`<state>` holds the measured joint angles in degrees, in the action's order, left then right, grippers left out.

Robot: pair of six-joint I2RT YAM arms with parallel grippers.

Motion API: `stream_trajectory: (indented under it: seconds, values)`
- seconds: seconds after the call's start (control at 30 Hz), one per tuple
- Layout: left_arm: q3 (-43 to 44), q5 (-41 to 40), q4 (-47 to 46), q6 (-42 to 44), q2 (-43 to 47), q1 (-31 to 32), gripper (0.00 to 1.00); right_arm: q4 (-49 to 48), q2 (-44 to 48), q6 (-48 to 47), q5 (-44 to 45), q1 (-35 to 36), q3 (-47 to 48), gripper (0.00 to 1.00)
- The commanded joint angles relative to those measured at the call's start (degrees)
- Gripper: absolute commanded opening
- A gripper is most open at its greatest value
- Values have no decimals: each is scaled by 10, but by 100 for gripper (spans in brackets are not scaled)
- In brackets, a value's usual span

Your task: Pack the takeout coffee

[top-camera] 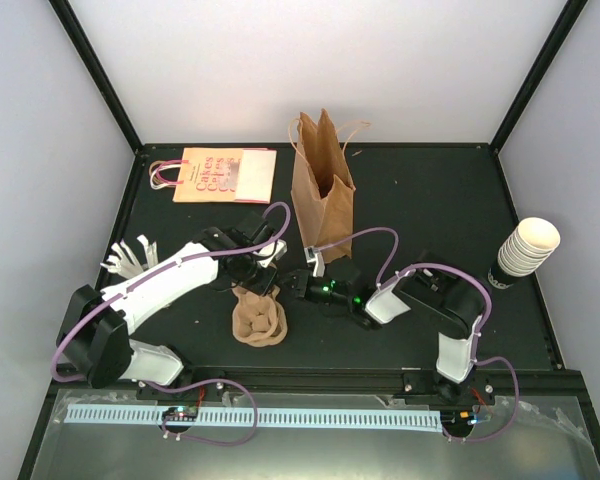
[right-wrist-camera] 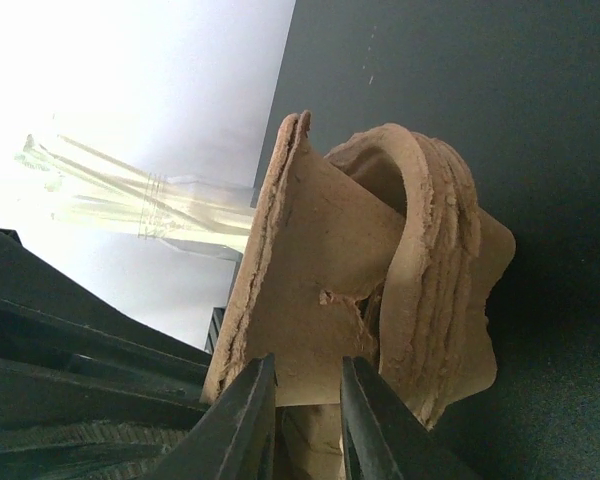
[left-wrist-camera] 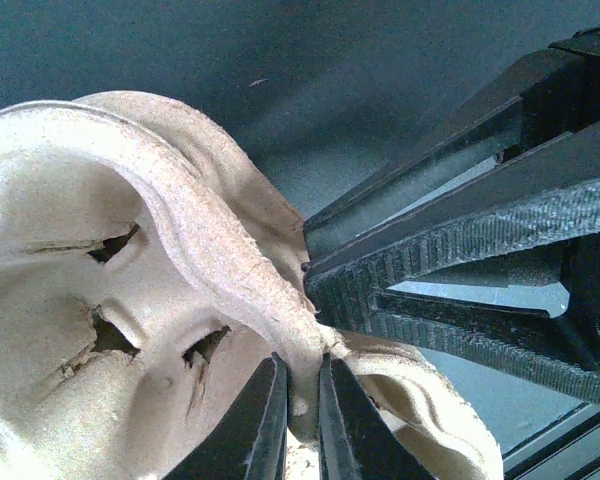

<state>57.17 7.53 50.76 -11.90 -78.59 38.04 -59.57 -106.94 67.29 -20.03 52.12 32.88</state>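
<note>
**A:** What are the 2 hands doing?

**B:** The left gripper is pinched tight on a rim of the pulp trays. They are a nested brown stack lying near the front edge of the worktop, about midway along it. The right gripper stands open next to the same stack, its fingertips just beside the left ones.

**A:** And the takeout coffee?

**B:** I cannot tell where it is; none of the 3 views shows a lidded cup. 1 stack of cream cups, lidless, leans at the right edge.

**A:** Any writing?

**B:** A flat printed bag lies by the back left corner, with pink lettering in several lines, too small to read. The brown paper bag stands upright and open near the back edge, its visible face plain brown. Some white strips lie at the left edge.
</note>
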Motion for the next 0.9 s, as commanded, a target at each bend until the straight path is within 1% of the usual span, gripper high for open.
stream_trajectory:
  seconds: [0.0,0.17,0.43,0.7,0.87]
  values:
    - [2,7,1,9,13,6,8,-11,9,-5,9,-3,8,23]
    - [15,4,14,5,23,6,8,1,23,-14,14,-3,4,23]
    - [43,2,34,-2,38,6,9,50,57,-46,18,-3,0,23]
    - [31,3,8,-11,33,6,8,28,77,-50,-15,-1,-41,24]
    - [34,-5,4,-21,34,6,8,12,104,-67,-39,6,-83,30]
